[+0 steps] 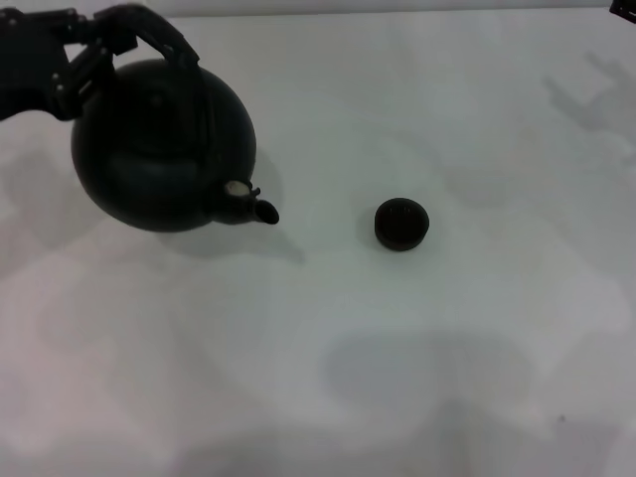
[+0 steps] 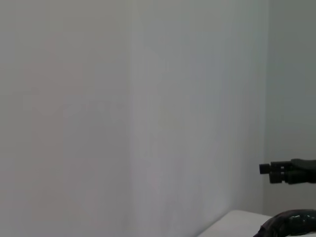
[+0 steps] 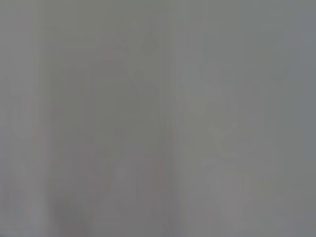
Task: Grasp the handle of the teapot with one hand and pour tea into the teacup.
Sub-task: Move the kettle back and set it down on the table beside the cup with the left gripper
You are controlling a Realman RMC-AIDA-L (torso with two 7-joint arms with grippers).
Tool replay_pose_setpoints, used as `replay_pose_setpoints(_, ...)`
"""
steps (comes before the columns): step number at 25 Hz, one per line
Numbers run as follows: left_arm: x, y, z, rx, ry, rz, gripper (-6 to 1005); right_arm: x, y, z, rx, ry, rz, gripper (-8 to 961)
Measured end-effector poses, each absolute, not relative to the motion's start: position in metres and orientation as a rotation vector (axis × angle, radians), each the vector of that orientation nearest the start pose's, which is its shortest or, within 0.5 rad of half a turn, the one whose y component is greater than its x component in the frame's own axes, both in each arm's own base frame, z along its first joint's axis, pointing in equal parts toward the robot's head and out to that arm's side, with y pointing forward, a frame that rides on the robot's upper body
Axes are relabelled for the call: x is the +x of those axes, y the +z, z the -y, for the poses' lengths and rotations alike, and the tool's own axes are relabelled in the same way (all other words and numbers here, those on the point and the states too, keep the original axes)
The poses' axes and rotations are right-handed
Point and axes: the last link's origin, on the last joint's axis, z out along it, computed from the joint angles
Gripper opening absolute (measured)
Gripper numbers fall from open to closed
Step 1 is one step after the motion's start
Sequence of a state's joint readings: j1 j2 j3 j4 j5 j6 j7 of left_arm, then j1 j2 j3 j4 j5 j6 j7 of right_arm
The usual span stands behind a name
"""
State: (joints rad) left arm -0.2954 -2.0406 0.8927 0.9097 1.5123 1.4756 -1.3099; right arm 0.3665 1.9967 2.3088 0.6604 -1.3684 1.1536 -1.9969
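Above table (image 1: 417, 378) | left hand (image 1: 94, 55) grips handle (image 1: 164, 40) | teapot (image 1: 164, 149) hangs below

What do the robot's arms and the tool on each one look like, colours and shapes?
The left tool is matte black throughout, built of chunky jointed links with angular segments and visible hinge pins, on an equally black, blocky wrist. No cables, markings or sleeves show. Of the right arm, a small black corner appears at the head view's edge, and its black, blocky gripper fingers show in the left wrist view; its wrist view shows none of it.
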Motion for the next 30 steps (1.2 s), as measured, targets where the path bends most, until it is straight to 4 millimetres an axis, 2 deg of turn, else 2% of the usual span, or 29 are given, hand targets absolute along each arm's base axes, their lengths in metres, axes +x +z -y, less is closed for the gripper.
replay_pose_setpoints(17,-0.286,0.030,-0.320,-2.403,-0.844,0.464,129,0.315,0.072,-0.356,-2.084,0.739,-0.540,844)
replay_pose_setpoints(30,-0.295,0.018,-0.314,-2.394,-0.828,0.471,130,0.315,0.068,-0.353,-2.105,0.731,-0.543,844)
